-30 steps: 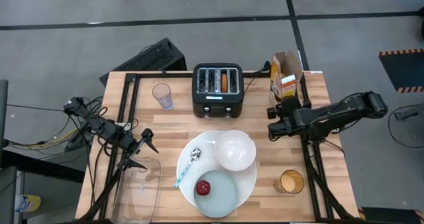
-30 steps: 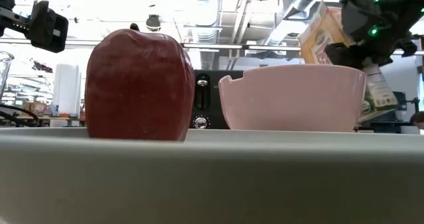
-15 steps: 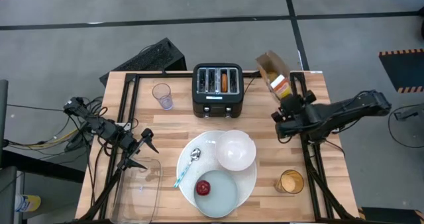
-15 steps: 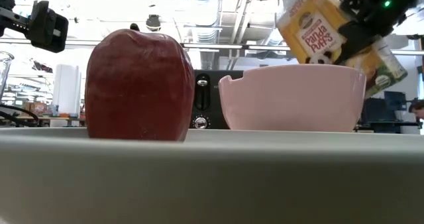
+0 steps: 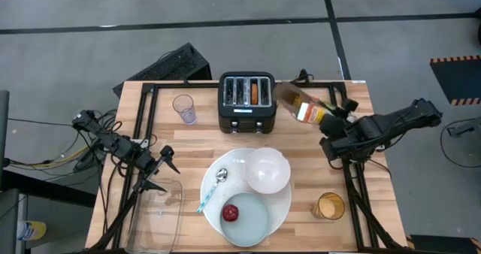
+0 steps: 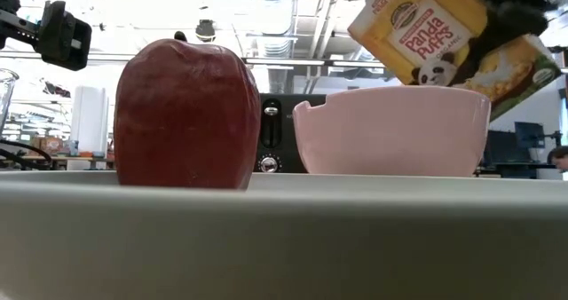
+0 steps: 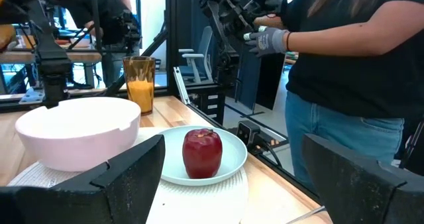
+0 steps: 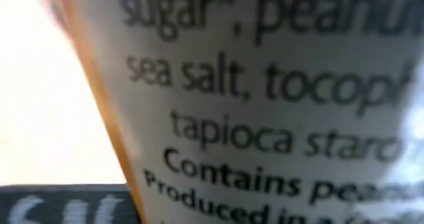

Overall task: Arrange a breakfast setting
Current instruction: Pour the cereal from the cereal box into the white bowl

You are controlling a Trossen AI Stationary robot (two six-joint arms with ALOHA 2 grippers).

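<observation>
Now | right claw (image 5: pixel 336 125) grips tilted cereal box (image 5: pixel 302 106) | just right of toaster

we see a black toaster (image 5: pixel 247 102) at the far middle, an empty glass (image 5: pixel 184 108) to its left, a juice glass (image 5: pixel 329 207) near right, a clear tray (image 5: pixel 156 216) near left.

white bowl (image 5: pixel 267 170) upright on large white plate (image 5: pixel 279 204) | red apple (image 5: pixel 231 213) on pale-blue plate (image 5: pixel 255 220) | spoon (image 5: pixel 212 187) alongside

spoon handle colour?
Blue; the spoon lies on the large white plate. Shows best in the high view.
</observation>
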